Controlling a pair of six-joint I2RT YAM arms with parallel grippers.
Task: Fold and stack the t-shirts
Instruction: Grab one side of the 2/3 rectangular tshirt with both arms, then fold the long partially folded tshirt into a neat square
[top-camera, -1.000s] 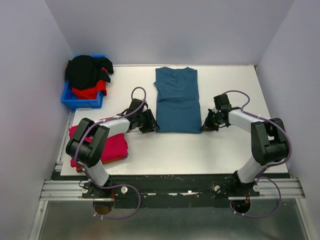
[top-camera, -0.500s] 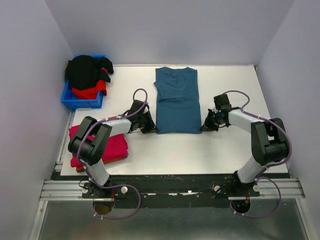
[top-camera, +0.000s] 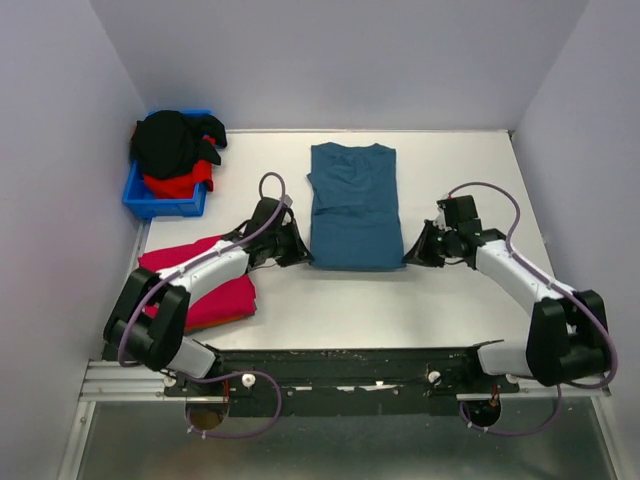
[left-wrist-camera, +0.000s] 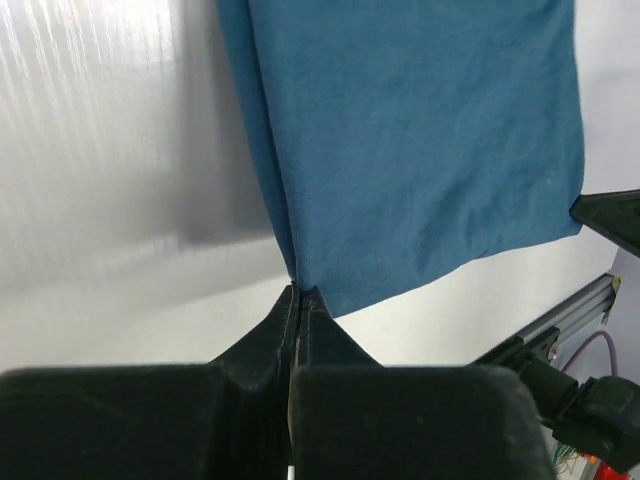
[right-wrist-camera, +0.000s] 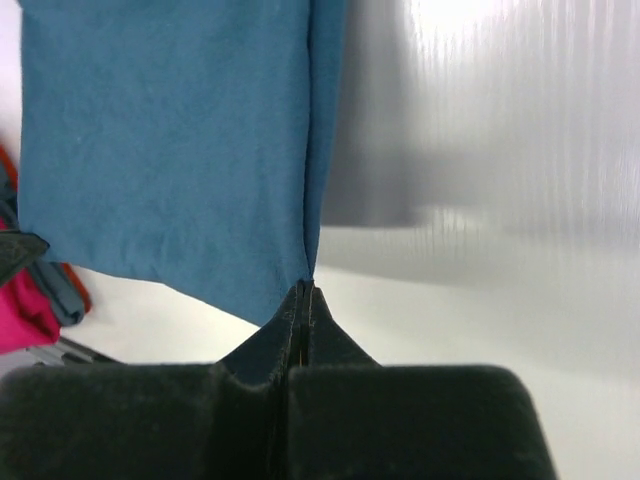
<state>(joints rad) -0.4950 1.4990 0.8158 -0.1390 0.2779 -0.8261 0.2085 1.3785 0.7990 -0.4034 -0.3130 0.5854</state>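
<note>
Top external view first: the teal-blue t-shirt (top-camera: 355, 205) is in the middle of the white table (top-camera: 420, 305), its bottom hem lifted off the surface by both grippers. It is folded into a long narrow panel, with the collar toward the top of the frame. Down at its lower-left corner sits the left gripper (top-camera: 297, 250), and at the lower-right corner the right gripper (top-camera: 412, 255), one on each end of the bottom hem.

Left wrist view makes it plain. The two dark fingers are pressed together with a pinch of teal cloth between their tips, right where the folded side edge meets the hem. Right wrist view shows the same thing mirrored, with the fingers clamped tight on the opposite corner. From there the fabric spreads away toward the top of the frame.

Over in the lower left of the overhead picture, a crimson-pink t-shirt (top-camera: 215, 290) lies folded on the table, and the left arm reaches across it. Up in the upper left, the blue bin (top-camera: 140, 200) holds a black shirt (top-camera: 165, 140) heaped on a red shirt (top-camera: 178, 184).
</note>
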